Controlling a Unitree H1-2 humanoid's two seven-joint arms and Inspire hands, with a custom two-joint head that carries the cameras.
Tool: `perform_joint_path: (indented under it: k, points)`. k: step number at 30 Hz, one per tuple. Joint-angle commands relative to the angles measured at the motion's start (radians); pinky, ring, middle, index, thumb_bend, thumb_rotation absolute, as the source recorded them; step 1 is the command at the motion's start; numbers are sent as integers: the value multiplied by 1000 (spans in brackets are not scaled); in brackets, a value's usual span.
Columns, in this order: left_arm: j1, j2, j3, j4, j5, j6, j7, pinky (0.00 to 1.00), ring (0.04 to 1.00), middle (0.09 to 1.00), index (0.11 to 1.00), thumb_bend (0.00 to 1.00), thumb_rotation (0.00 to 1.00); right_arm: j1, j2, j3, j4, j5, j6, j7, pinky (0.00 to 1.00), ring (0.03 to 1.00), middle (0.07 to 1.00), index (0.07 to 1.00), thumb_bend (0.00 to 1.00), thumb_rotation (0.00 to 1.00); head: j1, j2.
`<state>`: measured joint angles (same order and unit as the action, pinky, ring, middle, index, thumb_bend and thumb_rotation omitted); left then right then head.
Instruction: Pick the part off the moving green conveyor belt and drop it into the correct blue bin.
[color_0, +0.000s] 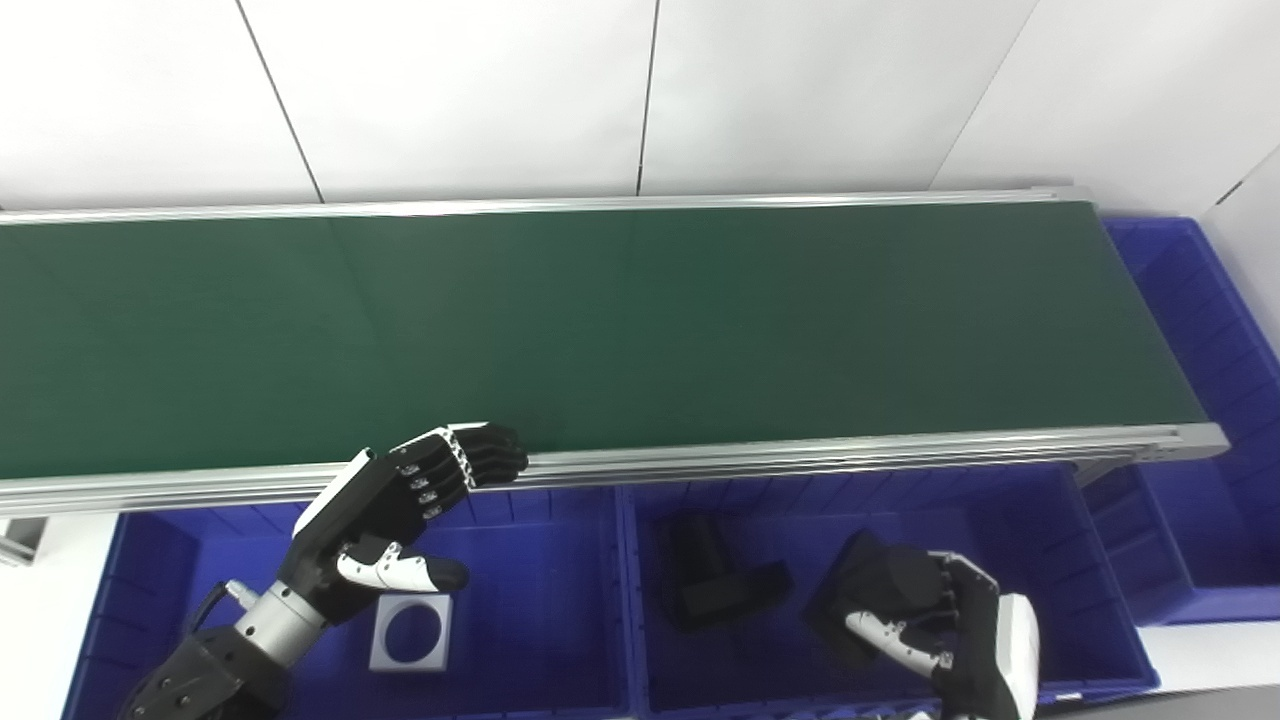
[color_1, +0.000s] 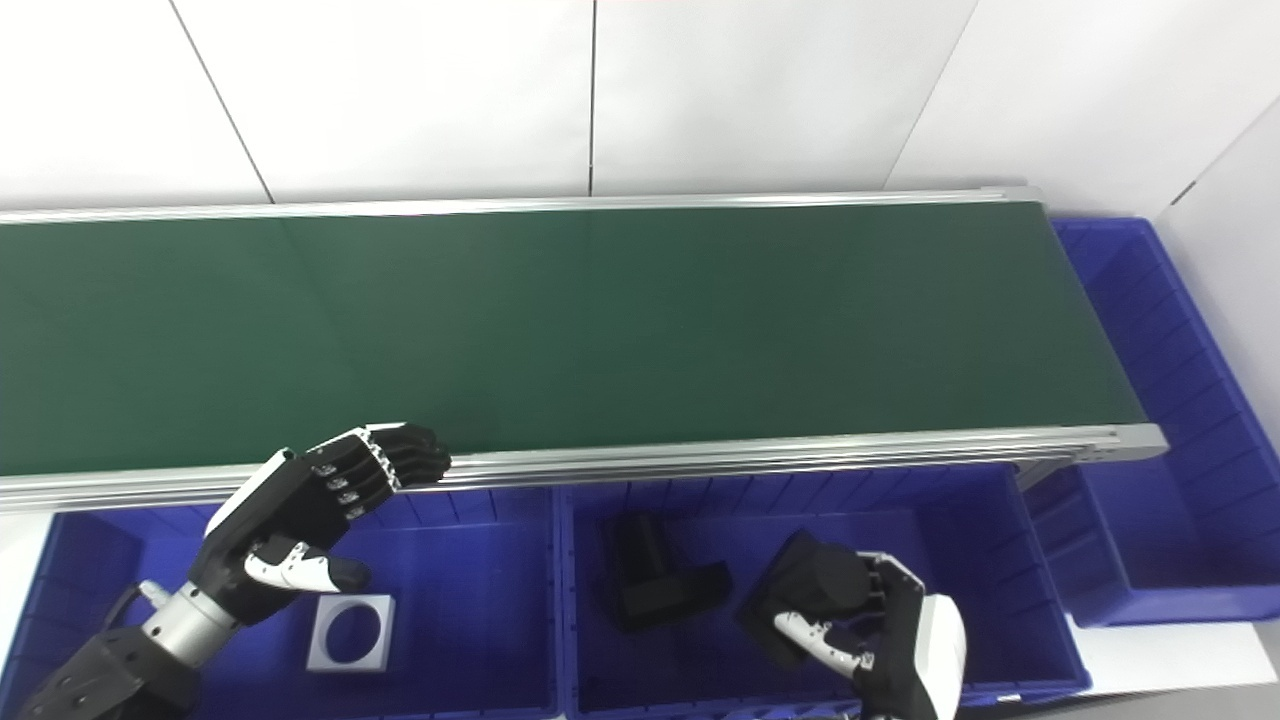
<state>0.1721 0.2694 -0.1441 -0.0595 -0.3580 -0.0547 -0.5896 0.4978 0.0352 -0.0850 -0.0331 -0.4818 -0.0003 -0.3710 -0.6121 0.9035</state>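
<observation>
1. Holding a black part (color_0: 870, 590) over the middle blue bin (color_0: 1090, 580), my right hand (color_0: 940, 630) was wrapped around it, fingers curled on its near side; the part sat low inside the bin, off the green conveyor belt (color_0: 600, 320) altogether.
2. Step in hand, as I judged it: the drop; the pick looked done, since the belt surface carried nothing in view.
3. Next move, as I judged it: spreading the fingers so the part could fall clear beside the one already lying there; it called for a clean release with no snag on the thumb, and for the hand to be low enough that the part would not bounce out.
4. My left hand (color_0: 400, 510) held nothing; its fingers (color_0: 480, 455) were bent forward over the belt's near aluminium rail (color_0: 800, 455), thumb apart, waiting above the left blue bin (color_0: 150, 590).
5. Count of black parts: two; one in my right hand, one (color_0: 715, 580) loose on the floor of the middle bin, just beside the held one.
6. Count of grey square plates with a round hole (color_0: 410, 632): one; it lay flat in the left bin, near my left thumb.
7. Count of blue bins: three; left, middle, and one at the belt's right end (color_0: 1200, 330), which showed no contents.
8. Count of belts: one; hands: two.
</observation>
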Motion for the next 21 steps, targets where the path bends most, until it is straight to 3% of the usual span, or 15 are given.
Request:
perform_joint_path:
  k: [1,6,8,9,11,14,18,21]
  points:
    - [-13,10,4,-33,-15,-11,-10,826,791,774,755,1000,257,-7,-2,0,-17,2,-43,-29,375,446,439,524,523,0,2,-1]
    - [-13,10,3,-34,-12,-13,-10,827,791,774,756,1000,259,-4,-1,-2,-23,19,-46,-20,374,448,440,523,523,0,3,-2]
    - [-14,9,2,-32,-11,-17,-12,824,790,775,758,1000,261,-2,-4,0,-32,40,-33,3,443,526,458,527,523,0,3,-2]
    - [-15,9,1,-29,-9,-21,-13,824,791,775,759,1000,262,1,-10,5,-38,46,-22,19,530,604,472,521,524,0,11,-4]
    - [-15,8,-1,-26,-9,-22,-15,825,791,774,759,1000,263,5,-27,16,-46,52,-6,51,642,719,715,761,651,97,15,-4]
    - [-14,6,-2,-31,-2,-20,-9,823,789,773,757,1000,266,10,-41,28,-60,52,11,82,790,864,890,939,722,257,20,-5]
    - [-15,6,-4,-26,-3,-24,-12,826,791,774,759,1000,266,8,-45,35,-78,46,56,114,860,969,986,996,790,421,21,-7]
    - [-16,5,-5,-24,-3,-24,-12,827,791,774,759,1000,264,9,-45,37,-97,53,71,130,874,995,999,1000,816,453,23,-7]
